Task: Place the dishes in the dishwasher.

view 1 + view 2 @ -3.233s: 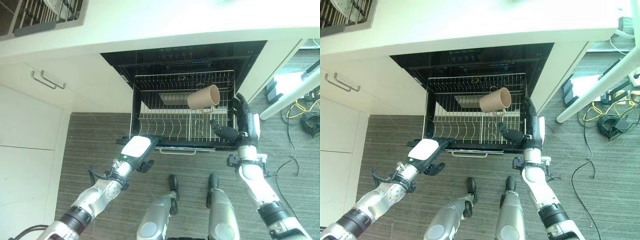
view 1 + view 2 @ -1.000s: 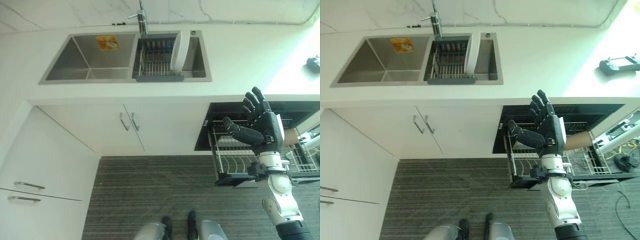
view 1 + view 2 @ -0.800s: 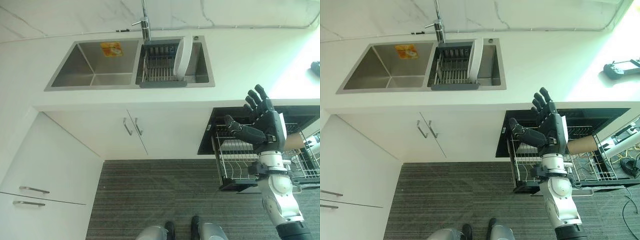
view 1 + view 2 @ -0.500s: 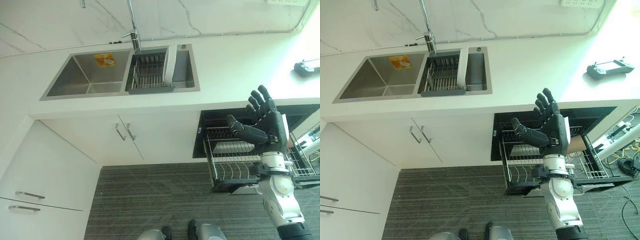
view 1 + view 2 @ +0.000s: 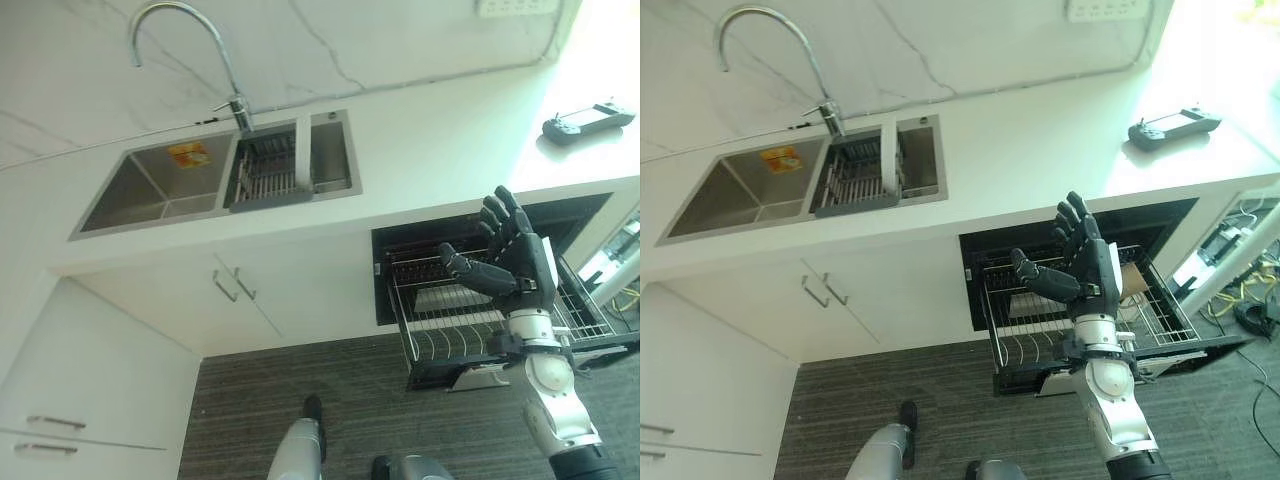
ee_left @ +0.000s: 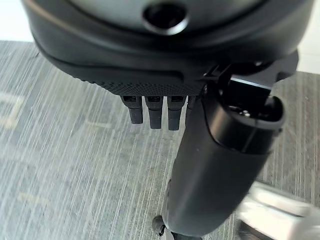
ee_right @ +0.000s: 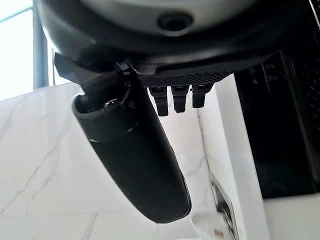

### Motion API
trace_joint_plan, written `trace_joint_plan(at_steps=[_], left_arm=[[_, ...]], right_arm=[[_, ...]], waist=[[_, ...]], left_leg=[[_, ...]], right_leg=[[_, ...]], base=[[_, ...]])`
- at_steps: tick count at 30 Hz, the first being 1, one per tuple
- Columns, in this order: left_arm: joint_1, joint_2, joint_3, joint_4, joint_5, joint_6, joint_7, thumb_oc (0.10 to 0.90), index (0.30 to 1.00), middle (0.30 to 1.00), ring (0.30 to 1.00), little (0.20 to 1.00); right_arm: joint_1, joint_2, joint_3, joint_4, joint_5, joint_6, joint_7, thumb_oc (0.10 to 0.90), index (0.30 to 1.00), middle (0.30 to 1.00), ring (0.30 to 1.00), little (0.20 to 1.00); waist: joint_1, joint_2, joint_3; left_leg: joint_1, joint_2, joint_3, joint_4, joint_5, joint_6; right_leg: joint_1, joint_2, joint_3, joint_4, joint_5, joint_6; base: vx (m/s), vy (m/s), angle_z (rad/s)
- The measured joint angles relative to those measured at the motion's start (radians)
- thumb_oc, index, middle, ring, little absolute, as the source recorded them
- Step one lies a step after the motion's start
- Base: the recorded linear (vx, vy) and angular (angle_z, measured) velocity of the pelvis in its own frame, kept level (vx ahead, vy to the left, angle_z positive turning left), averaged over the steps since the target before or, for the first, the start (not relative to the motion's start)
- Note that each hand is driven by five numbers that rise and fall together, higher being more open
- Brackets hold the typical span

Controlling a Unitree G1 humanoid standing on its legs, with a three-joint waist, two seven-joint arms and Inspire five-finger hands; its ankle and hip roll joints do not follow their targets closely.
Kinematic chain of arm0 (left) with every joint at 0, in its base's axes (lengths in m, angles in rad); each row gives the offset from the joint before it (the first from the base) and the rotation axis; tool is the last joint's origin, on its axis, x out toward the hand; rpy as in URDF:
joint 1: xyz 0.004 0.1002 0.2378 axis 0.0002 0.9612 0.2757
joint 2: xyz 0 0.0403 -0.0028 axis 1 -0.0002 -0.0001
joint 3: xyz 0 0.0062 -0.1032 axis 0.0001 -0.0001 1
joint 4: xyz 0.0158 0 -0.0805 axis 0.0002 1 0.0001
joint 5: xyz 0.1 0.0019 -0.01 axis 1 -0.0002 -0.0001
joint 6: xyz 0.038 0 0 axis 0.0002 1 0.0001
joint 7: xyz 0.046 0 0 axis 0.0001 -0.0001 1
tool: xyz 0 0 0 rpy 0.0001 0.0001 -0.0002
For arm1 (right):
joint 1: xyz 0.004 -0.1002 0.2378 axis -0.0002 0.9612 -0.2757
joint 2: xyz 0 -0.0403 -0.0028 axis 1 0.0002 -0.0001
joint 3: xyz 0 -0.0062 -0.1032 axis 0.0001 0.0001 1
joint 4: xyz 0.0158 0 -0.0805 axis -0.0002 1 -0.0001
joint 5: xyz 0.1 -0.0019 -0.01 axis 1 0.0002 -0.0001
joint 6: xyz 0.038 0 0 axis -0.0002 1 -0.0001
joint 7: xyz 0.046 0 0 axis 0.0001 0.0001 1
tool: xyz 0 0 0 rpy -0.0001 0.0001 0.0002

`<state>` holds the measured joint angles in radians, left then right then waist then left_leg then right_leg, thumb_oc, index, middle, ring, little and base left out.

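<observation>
My view has swung since a moment ago; my right hand (image 5: pixel 1087 262) still hovers spread wide, empty, before the pulled-out dishwasher rack (image 5: pixel 1040 335). A tan mug (image 5: pixel 1133 281) lies in that rack at 3 o'clock of my hand. A white plate (image 5: pixel 303 152) stands in the sink's drainer basket (image 5: pixel 262 178), at 10 o'clock. My left hand (image 6: pixel 155 107) hangs relaxed above the floor.

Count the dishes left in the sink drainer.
1: a white plate standing on edge at the right end of the grey wire drainer in the steel sink's right basin. Others may be hidden inside it.
</observation>
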<state>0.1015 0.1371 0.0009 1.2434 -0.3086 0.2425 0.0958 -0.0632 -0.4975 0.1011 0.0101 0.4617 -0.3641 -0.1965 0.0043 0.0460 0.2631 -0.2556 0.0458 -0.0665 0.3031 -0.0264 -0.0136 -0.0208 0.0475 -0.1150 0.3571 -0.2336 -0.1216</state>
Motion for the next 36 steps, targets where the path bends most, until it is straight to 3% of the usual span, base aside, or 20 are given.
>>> trace_joint_plan(at_steps=[1, 3, 5, 7, 8, 9, 10, 11, 12, 16, 17, 18, 19, 20, 23, 24, 26, 28, 30, 36], left_arm=[[-0.005, 0.002, 0.010, 0.007, 0.000, -0.004, 0.002, 0.800, 0.900, 0.900, 0.900, 0.900], [-0.016, 0.012, 0.014, 0.024, 0.019, -0.014, 0.003, 0.800, 0.900, 0.900, 0.900, 0.900], [-0.032, 0.020, -0.005, 0.015, 0.018, -0.011, 0.009, 0.800, 0.900, 0.900, 0.900, 0.900], [-0.003, 0.043, -0.008, -0.035, -0.002, -0.023, 0.023, 0.800, 0.900, 0.900, 0.900, 0.900], [-0.003, 0.053, -0.009, -0.060, -0.003, -0.035, 0.027, 0.800, 0.900, 0.900, 0.900, 0.900], [-0.023, 0.099, 0.010, -0.087, -0.032, -0.055, 0.027, 0.800, 0.900, 0.900, 0.900, 0.900], [-0.031, 0.106, 0.019, -0.078, -0.058, -0.046, 0.026, 0.800, 0.900, 0.900, 0.900, 0.900], [-0.076, 0.085, 0.035, -0.067, -0.080, -0.055, 0.025, 0.800, 0.900, 0.900, 0.900, 0.900], [-0.083, 0.074, 0.044, -0.072, -0.075, -0.073, 0.019, 0.800, 0.900, 0.900, 0.900, 0.900], [0.071, -0.003, 0.030, -0.009, 0.003, -0.029, 0.010, 0.800, 0.900, 0.900, 0.900, 0.900], [0.084, 0.004, 0.014, -0.021, 0.012, -0.025, 0.010, 0.800, 0.900, 0.900, 0.900, 0.900], [0.081, 0.022, -0.014, -0.034, 0.020, -0.033, 0.002, 0.800, 0.900, 0.900, 0.900, 0.900], [0.077, 0.019, -0.017, -0.045, 0.022, -0.031, 0.000, 0.800, 0.900, 0.900, 0.900, 0.900], [0.060, 0.013, -0.014, -0.046, 0.045, -0.031, -0.006, 0.800, 0.900, 0.900, 0.900, 0.900], [0.012, 0.004, -0.020, -0.044, 0.067, -0.012, -0.022, 0.800, 0.900, 0.900, 0.900, 0.900], [0.007, 0.009, -0.037, -0.042, 0.089, -0.005, -0.019, 0.800, 0.900, 0.900, 0.900, 0.900], [-0.004, 0.046, -0.031, -0.058, 0.078, -0.006, -0.013, 0.800, 0.900, 0.900, 0.900, 0.900], [-0.009, 0.058, -0.027, -0.042, 0.076, -0.007, -0.002, 0.800, 0.900, 0.900, 0.900, 0.900], [-0.036, 0.088, 0.000, -0.056, 0.052, -0.002, 0.007, 0.800, 0.900, 0.900, 0.900, 0.900], [-0.015, 0.075, -0.006, -0.035, 0.041, -0.011, 0.004, 0.800, 0.900, 0.900, 0.900, 0.900]], right_arm=[[0.003, 0.000, -0.007, 0.000, 0.001, 0.000, -0.002, 0.800, 0.900, 0.900, 0.900, 0.900], [0.055, 0.003, -0.067, 0.005, 0.009, -0.003, 0.003, 0.800, 0.900, 0.900, 0.900, 0.900], [0.058, 0.042, -0.069, 0.002, 0.013, -0.014, -0.009, 0.800, 0.900, 0.900, 0.900, 0.900], [0.029, 0.113, -0.035, -0.008, 0.015, -0.013, 0.009, 0.800, 0.900, 0.900, 0.900, 0.900], [0.017, 0.078, 0.004, -0.034, 0.015, -0.014, 0.017, 0.800, 0.900, 0.900, 0.900, 0.900], [-0.048, 0.091, 0.055, 0.000, 0.015, -0.018, 0.046, 0.800, 0.900, 0.900, 0.900, 0.900], [-0.115, 0.071, 0.075, 0.003, 0.014, -0.016, 0.054, 0.800, 0.900, 0.900, 0.900, 0.900], [-0.187, 0.026, 0.073, -0.006, 0.013, -0.024, 0.040, 0.800, 0.900, 0.900, 0.900, 0.900], [-0.192, 0.011, 0.070, -0.005, 0.013, -0.017, 0.021, 0.800, 0.900, 0.900, 0.900, 0.900], [-0.024, 0.039, 0.040, -0.056, 0.010, 0.002, 0.001, 0.800, 0.900, 0.900, 0.900, 0.900], [0.009, 0.041, 0.036, -0.051, 0.008, 0.002, -0.019, 0.800, 0.900, 0.900, 0.900, 0.900], [-0.020, 0.060, 0.047, -0.016, -0.002, 0.004, -0.027, 0.800, 0.900, 0.900, 0.900, 0.900], [-0.034, 0.060, 0.048, -0.010, -0.013, 0.006, -0.028, 0.800, 0.900, 0.900, 0.900, 0.900], [-0.050, 0.057, 0.031, -0.011, -0.030, 0.000, -0.031, 0.800, 0.900, 0.900, 0.900, 0.900], [-0.031, 0.027, -0.035, -0.005, -0.027, 0.017, -0.053, 0.800, 0.900, 0.900, 0.900, 0.900], [0.010, 0.035, -0.057, -0.051, -0.028, 0.017, -0.071, 0.800, 0.900, 0.900, 0.900, 0.900], [0.012, 0.089, -0.037, -0.049, -0.026, 0.020, -0.066, 0.800, 0.900, 0.900, 0.900, 0.900], [0.007, 0.128, 0.030, -0.048, -0.026, 0.021, -0.027, 0.800, 0.900, 0.900, 0.900, 0.900], [-0.028, 0.075, 0.069, -0.045, -0.026, 0.019, 0.019, 0.800, 0.900, 0.900, 0.900, 0.900], [-0.073, 0.061, 0.069, -0.037, -0.026, 0.020, 0.012, 0.800, 0.900, 0.900, 0.900, 0.900]], waist=[[-0.003, -0.002, 0.001], [-0.002, -0.022, -0.001], [-0.026, -0.010, -0.004], [0.020, -0.007, -0.002], [0.027, 0.007, 0.002], [0.044, -0.083, 0.041], [0.079, -0.047, 0.043], [0.094, -0.006, 0.075], [0.087, 0.009, 0.076], [0.104, -0.029, 0.003], [0.098, -0.060, -0.007], [0.118, -0.087, 0.001], [0.123, -0.085, 0.007], [0.105, -0.052, 0.014], [0.082, -0.008, 0.017], [0.074, 0.000, 0.010], [0.059, -0.043, 0.016], [0.060, -0.029, 0.028], [0.063, -0.037, 0.035], [0.100, -0.034, 0.043]], left_leg=[[0.036, -0.028, 0.018, -0.027, -0.002, 0.006], [0.108, -0.137, 0.131, -0.038, -0.083, 0.141], [0.150, -0.161, 0.123, -0.090, -0.038, 0.156], [0.160, -0.108, 0.248, -0.075, -0.063, 0.169], [0.158, -0.093, 0.296, -0.095, -0.083, 0.118], [0.045, -0.115, 0.252, 0.090, -0.049, -0.071], [-0.015, 0.030, 0.182, 0.154, -0.101, 0.027], [-0.025, 0.037, 0.121, 0.103, -0.084, -0.021], [-0.007, -0.002, 0.126, 0.027, -0.045, 0.003], [0.074, -0.007, 0.220, -0.033, -0.057, 0.033], [0.147, -0.038, 0.215, -0.078, -0.022, 0.042], [0.092, -0.066, 0.106, 0.082, -0.020, 0.022], [0.028, -0.054, 0.047, 0.150, -0.056, -0.006], [-0.024, -0.009, 0.041, 0.131, -0.070, -0.032], [-0.050, 0.030, 0.072, 0.059, -0.061, -0.002], [-0.039, 0.006, 0.094, 0.056, -0.004, 0.012], [-0.024, -0.036, 0.131, 0.072, -0.022, 0.042], [0.045, -0.010, 0.188, 0.031, -0.037, 0.060], [0.079, -0.040, 0.218, -0.027, -0.028, 0.062], [0.095, -0.051, 0.181, -0.031, -0.051, 0.054]], right_leg=[[0.015, 0.002, 0.002, -0.019, 0.008, -0.002], [0.075, -0.018, 0.008, -0.071, -0.010, 0.044], [0.075, -0.015, 0.021, -0.064, -0.018, 0.078], [-0.015, -0.106, -0.218, 0.068, -0.010, 0.145], [-0.070, -0.124, -0.273, 0.107, -0.006, 0.137], [-0.082, -0.167, -0.287, -0.062, 0.197, 0.027], [-0.083, -0.143, -0.285, -0.050, 0.154, 0.108], [-0.123, -0.147, -0.243, 0.020, 0.033, 0.140], [-0.119, -0.165, -0.216, -0.006, 0.055, 0.141], [-0.031, -0.185, -0.208, -0.011, 0.010, 0.159], [-0.015, -0.207, -0.192, 0.004, -0.010, 0.157], [0.003, -0.229, -0.108, 0.005, -0.017, 0.162], [0.011, -0.226, -0.095, -0.015, -0.007, 0.168], [0.015, -0.210, -0.105, -0.021, -0.008, 0.173], [0.045, -0.228, -0.109, -0.020, -0.046, 0.207], [0.068, -0.248, -0.108, -0.025, -0.040, 0.250], [0.039, -0.302, -0.118, 0.016, 0.008, 0.267], [-0.069, -0.314, -0.150, 0.177, -0.014, 0.220], [-0.117, -0.238, -0.148, 0.050, -0.007, 0.181], [-0.041, -0.213, -0.197, -0.074, 0.094, 0.178]], base=[[0.34, 0.585, -0.61], [0.31, 0.569, -0.15], [0.12, 0.365, -0.38], [-0.06, 0.056, -1.41], [-0.19, -0.085, -1.68], [-0.24, -0.100, -1.59], [-0.09, -0.129, -1.27], [0.02, -0.062, -0.27], [0.07, -0.032, 0.66], [0.17, -0.010, 0.50], [0.17, 0.493, -0.01], [0.10, 0.522, -0.45], [0.12, 0.548, -0.67], [0.10, 0.345, -0.26], [0.18, 0.331, -0.01], [0.13, 0.243, -0.12], [0.10, 0.177, -0.41], [0.01, -0.080, -0.76], [0.03, -0.133, -0.15], [0.10, -0.062, 0.15]])
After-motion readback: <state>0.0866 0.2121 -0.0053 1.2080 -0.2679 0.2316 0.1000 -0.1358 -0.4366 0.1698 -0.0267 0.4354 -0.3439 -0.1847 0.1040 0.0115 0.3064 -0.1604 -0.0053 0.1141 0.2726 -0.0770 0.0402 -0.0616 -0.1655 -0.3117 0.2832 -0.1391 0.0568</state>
